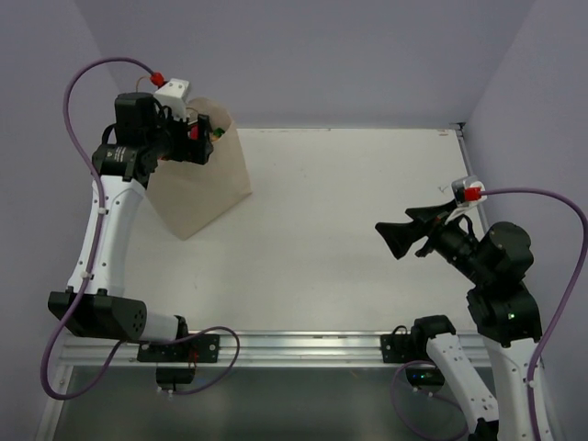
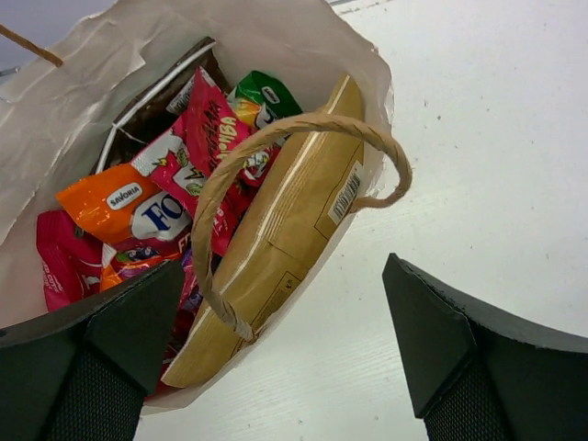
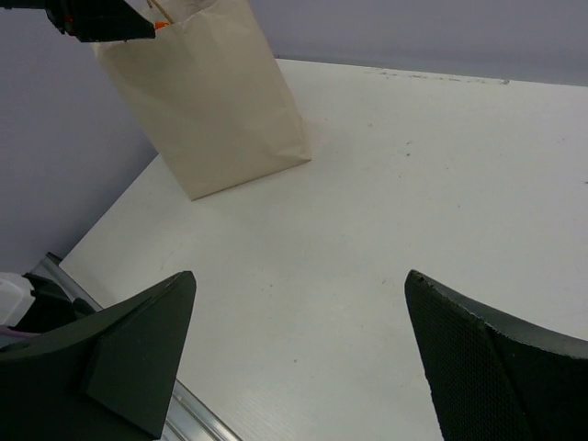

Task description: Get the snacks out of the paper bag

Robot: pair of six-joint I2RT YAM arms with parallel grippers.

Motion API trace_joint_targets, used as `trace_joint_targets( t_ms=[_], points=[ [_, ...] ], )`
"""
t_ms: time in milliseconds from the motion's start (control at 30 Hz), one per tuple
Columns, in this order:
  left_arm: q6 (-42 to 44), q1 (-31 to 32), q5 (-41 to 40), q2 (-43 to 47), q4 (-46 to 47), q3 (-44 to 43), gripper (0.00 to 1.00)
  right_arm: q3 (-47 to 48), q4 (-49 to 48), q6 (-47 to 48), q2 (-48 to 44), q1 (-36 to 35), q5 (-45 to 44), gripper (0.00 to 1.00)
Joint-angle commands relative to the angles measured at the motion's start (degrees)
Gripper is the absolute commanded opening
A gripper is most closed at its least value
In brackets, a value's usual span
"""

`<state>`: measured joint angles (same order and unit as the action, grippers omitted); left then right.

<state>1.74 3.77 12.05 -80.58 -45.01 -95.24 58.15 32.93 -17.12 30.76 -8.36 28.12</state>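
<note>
Left gripper: jaws spread wide, empty, touching nothing, poised over the bag mouth.
Paper bag: upright at the table's 10 o'clock, snacks inside.
Right gripper: jaws wide apart, empty, above the table at 3 o'clock.

The paper bag is matt, creased kraft paper, and its handle is rough twisted cord. The snacks are shiny, crinkly foil packets, and the table looks smooth, matt white.
</note>
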Motion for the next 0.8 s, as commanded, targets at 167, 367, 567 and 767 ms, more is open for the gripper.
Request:
trace_joint_targets(
  t_ms=[167,367,567,767],
  points=[
    [4.23,0.27,0.69,0.95,0.54,3.92,0.94,-0.58,-2.43,-0.98,0.44,-0.43,2.12,0.99],
    [5.82,2.29,1.30,-0.55,2.30,4.80,0.58,-0.93,-2.61,-1.07,0.35,-0.43,2.64,0.99],
    [3.72,8.25,2.10,-1.07,2.65,4.45,0.03,-0.84,-2.25,-0.54,-0.97,-0.43,0.97,0.99],
    [-4.54,17.21,5.61,-0.81,4.67,4.71,0.00,-0.67,-1.82,-0.28,-2.02,-0.43,0.45,0.99]
  ],
)
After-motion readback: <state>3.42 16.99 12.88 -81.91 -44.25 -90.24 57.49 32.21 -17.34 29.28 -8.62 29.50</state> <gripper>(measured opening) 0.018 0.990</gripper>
